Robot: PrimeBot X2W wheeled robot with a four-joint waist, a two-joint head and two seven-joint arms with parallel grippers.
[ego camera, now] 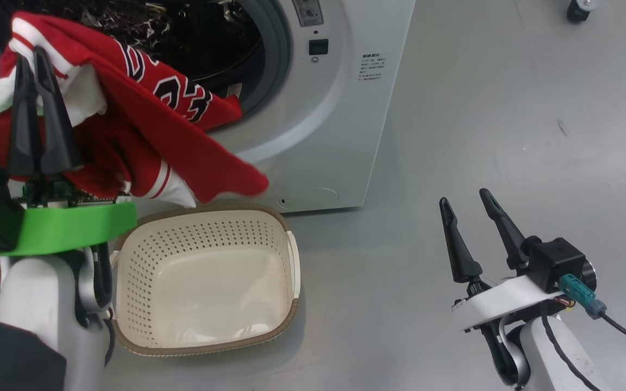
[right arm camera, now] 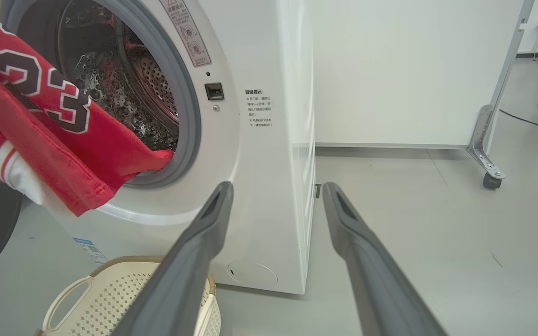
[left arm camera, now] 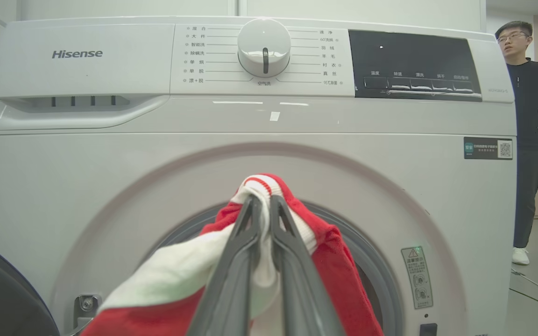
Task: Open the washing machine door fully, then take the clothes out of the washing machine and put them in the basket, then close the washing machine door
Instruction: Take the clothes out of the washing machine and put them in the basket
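I'm unloading; my left gripper (ego camera: 30, 55) pinches the clothes (ego camera: 171, 125), their tail on the drum lip of the washing machine (ego camera: 335, 136), above the far rim of the basket (ego camera: 210, 225); right gripper (ego camera: 464, 195) spread; next, I reckon: pull clear, lower, release.

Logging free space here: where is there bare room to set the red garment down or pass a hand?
The basket is empty inside. Bare floor runs between the basket, the washing machine front corner and the open right gripper. Crowded: the drum mouth, where the clothes hang from the shut left gripper.
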